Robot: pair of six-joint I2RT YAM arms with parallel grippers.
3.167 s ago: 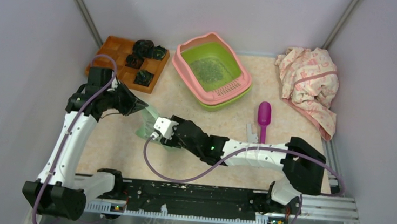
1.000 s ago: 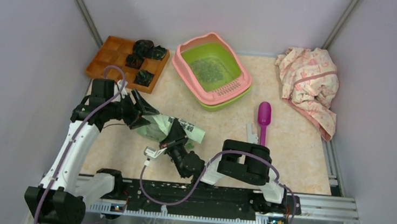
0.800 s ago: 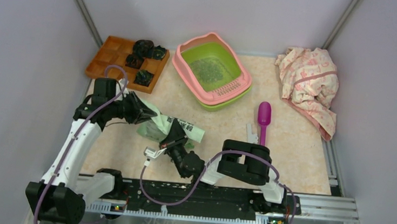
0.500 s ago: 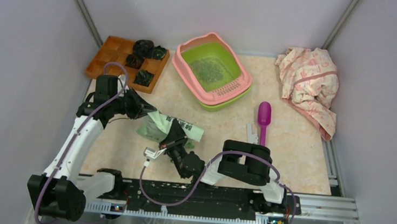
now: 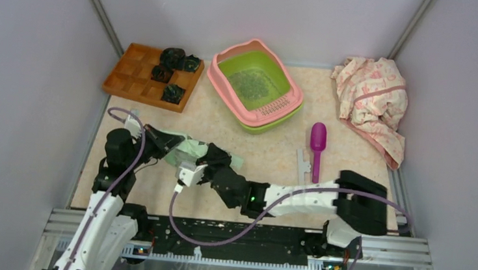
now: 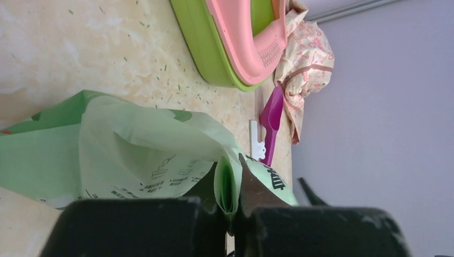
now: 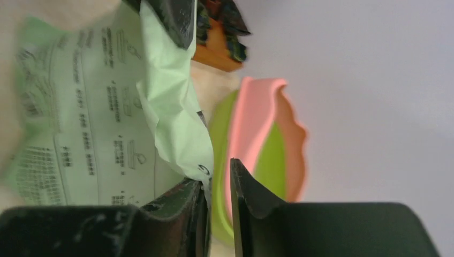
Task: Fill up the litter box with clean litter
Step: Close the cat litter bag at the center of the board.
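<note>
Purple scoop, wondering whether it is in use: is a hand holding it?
No, the purple scoop lies free on the table, near the litter box.

place: lab robot cell | evidence: plain walls [image 5: 28, 58], aluminium rail [image 5: 386, 250]

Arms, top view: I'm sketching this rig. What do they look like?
Left arm and right arm: white link shells, black joints. Left end effector and right end effector: black, tapered. A purple cable loops along each arm; green light on the right forearm.
</note>
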